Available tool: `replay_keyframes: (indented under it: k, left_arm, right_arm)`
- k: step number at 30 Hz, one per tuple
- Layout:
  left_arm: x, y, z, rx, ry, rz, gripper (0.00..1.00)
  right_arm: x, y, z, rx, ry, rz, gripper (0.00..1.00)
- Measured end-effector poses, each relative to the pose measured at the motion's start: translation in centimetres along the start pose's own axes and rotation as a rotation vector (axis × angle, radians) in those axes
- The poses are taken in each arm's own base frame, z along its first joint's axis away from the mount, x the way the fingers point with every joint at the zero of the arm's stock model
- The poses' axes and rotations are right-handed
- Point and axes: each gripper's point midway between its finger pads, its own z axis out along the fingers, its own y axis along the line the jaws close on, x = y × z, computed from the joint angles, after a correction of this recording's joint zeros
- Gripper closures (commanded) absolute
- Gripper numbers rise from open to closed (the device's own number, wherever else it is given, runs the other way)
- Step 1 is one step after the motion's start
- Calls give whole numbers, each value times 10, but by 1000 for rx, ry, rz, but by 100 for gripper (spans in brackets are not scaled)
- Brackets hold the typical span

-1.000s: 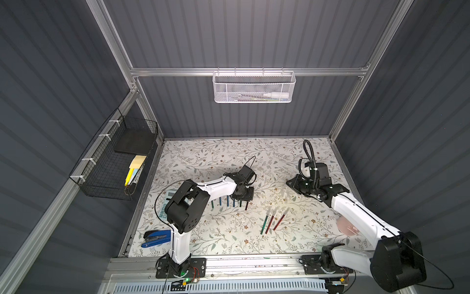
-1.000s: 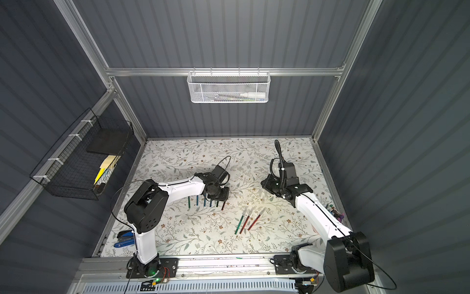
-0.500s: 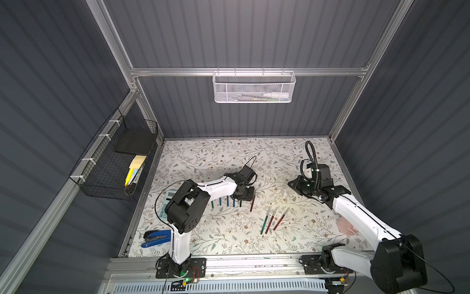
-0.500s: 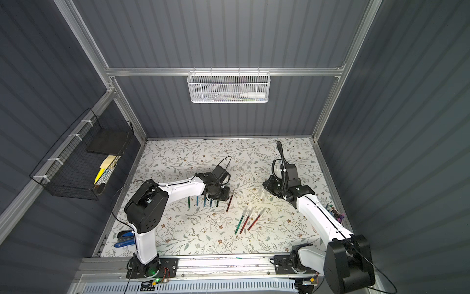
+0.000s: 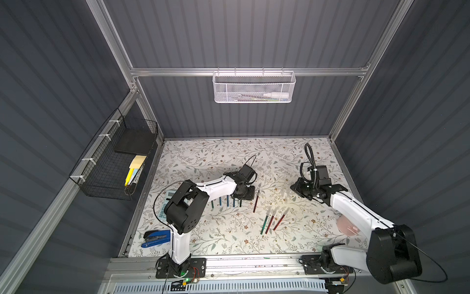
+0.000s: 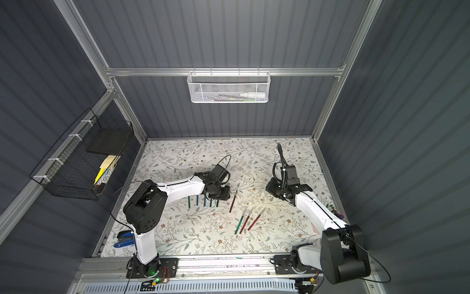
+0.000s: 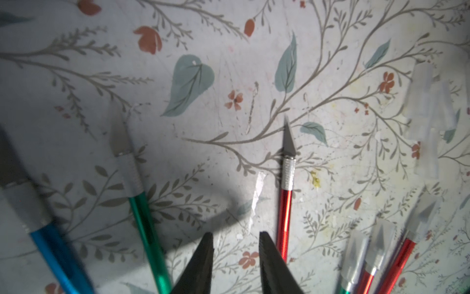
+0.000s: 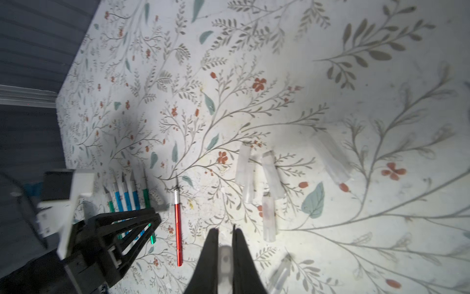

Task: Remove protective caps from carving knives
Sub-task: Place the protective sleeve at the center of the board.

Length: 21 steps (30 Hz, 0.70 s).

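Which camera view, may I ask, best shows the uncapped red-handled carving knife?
The left wrist view: the red-handled knife lies close, bare blade clear. The right wrist view shows it whole but small; both top views, just a thin line.

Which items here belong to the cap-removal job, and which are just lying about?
Job: carving knives; protective caps; one cap in the right claw.
Lying about: blue stapler; white bottle; yellow marker.
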Motion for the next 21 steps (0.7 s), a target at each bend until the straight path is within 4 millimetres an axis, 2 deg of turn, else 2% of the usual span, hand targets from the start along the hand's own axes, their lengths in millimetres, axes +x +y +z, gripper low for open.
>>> replay_keyframes:
  k: [2,6,10,13,16,21]
  left_arm:
    - [-1,-4,-4,12,-5,0,65]
    - [-3,-16,-8,29,-14,17,64]
    - [-3,-38,-11,52,-26,61,64]
    - [-2,-49,-12,57,-28,83,63]
    - [3,-55,-7,55,-15,98,63]
    - [11,-48,5,19,17,97,64]
  right_arm:
    - [3,-14,8,41,24,25,97]
    - [5,-36,21,96,64,61,83]
    - [8,-51,31,126,101,92,72]
    - [8,-54,35,123,107,102,67]
    - [6,-51,38,99,110,105,67]
    - [4,-45,37,68,108,101,67]
